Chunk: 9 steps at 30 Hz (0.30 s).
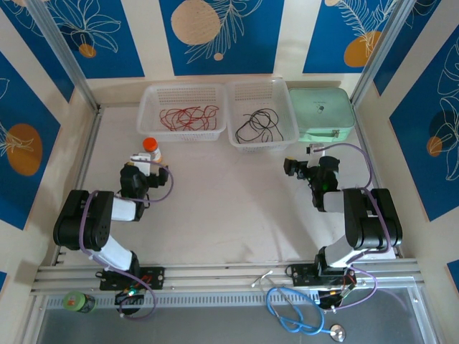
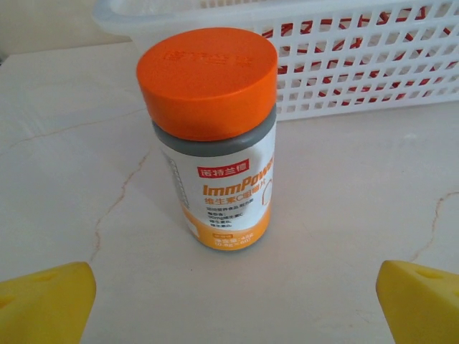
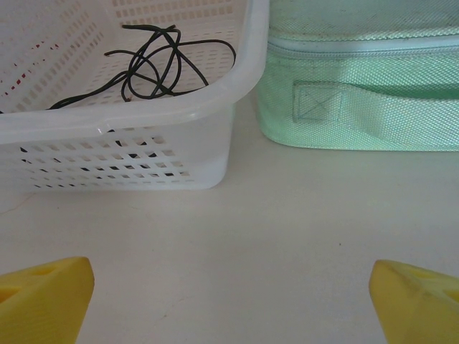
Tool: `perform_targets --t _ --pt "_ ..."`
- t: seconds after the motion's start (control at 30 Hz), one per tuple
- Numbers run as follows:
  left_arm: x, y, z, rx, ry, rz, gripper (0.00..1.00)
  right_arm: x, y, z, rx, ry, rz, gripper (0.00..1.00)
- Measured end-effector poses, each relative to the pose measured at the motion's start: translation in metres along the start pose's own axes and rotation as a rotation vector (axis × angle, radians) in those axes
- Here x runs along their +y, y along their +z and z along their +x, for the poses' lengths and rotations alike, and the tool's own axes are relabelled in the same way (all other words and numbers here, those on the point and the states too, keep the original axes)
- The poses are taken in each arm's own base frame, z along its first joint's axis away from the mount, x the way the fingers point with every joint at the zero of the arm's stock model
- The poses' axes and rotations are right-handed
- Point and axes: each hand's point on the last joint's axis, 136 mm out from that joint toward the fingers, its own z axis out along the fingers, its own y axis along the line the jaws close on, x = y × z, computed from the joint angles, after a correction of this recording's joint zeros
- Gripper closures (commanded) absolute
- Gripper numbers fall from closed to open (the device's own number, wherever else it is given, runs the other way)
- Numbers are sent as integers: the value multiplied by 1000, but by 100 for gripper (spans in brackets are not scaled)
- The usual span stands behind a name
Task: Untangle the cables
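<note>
The left tool (image 2: 229, 297) stands spread and empty, just short of an orange-capped supplement bottle (image 2: 215, 143) on the bench (image 1: 229, 193). The right tool (image 3: 229, 297) is spread and empty too. Farther back, red cables (image 1: 188, 117) lie in the left white basket (image 1: 181, 87), and black cables (image 1: 258, 125) lie in the right basket (image 3: 179, 107), beside a mint-green zip case (image 1: 321, 113).

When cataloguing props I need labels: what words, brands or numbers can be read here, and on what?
"ImmPower": on the white label of the bottle.
"诺特兰德": on the red tag above it, barely legible.
Smaller lines beneath, and embossing on the orange cap: too blurred to read.
Green case: no text visible.
</note>
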Motion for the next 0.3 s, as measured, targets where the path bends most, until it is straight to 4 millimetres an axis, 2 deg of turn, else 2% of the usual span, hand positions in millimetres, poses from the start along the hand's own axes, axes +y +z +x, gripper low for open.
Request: perform_targets --t 0.3 --pt "-3 1 0 9 1 20 0 0 0 0 0 0 -2 1"
